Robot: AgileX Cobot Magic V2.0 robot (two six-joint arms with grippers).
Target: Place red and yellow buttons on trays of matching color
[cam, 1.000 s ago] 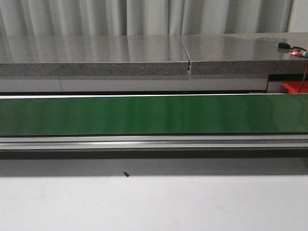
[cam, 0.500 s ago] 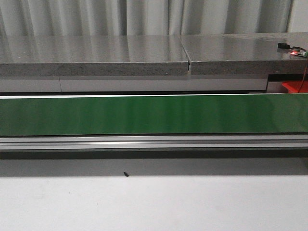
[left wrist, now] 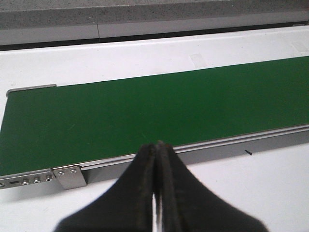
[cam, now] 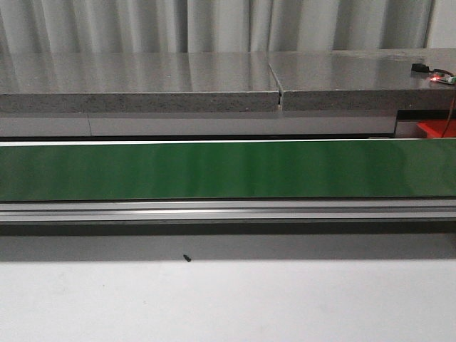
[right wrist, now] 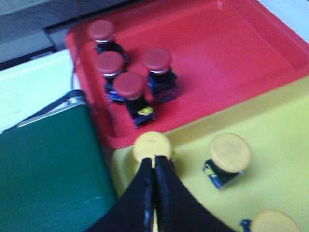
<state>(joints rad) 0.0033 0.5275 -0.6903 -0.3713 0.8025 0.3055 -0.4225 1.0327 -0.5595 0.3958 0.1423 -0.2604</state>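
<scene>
Green conveyor belt (cam: pixel 228 169) is running bare across the front view; no button showing on it from there or from the left wrist view.

Left gripper (left wrist: pixel 158 150) is hanging over the near edge of the belt, fingers pressed together, nothing between them. Judging it is parked there to meet buttons as they come down the belt.

Right gripper (right wrist: pixel 155 162) is sitting over the belt's end, where the two trays adjoin. Fingers are closed tip to tip, clenched on nothing. A yellow button (right wrist: pixel 152 147) is lying just past the tips on the yellow tray (right wrist: pixel 285 130); whether the fingers are touching it, cannot tell.

Sorting is looking correct so far, colour to colour.

Count:
- red buttons (right wrist: pixel 129 87): four, clustered upright in the corner of the red tray (right wrist: pixel 231 53) nearest the belt.
- yellow buttons: three showing on the yellow tray, one cut off by the frame edge.
- trays: two, side by side.
</scene>
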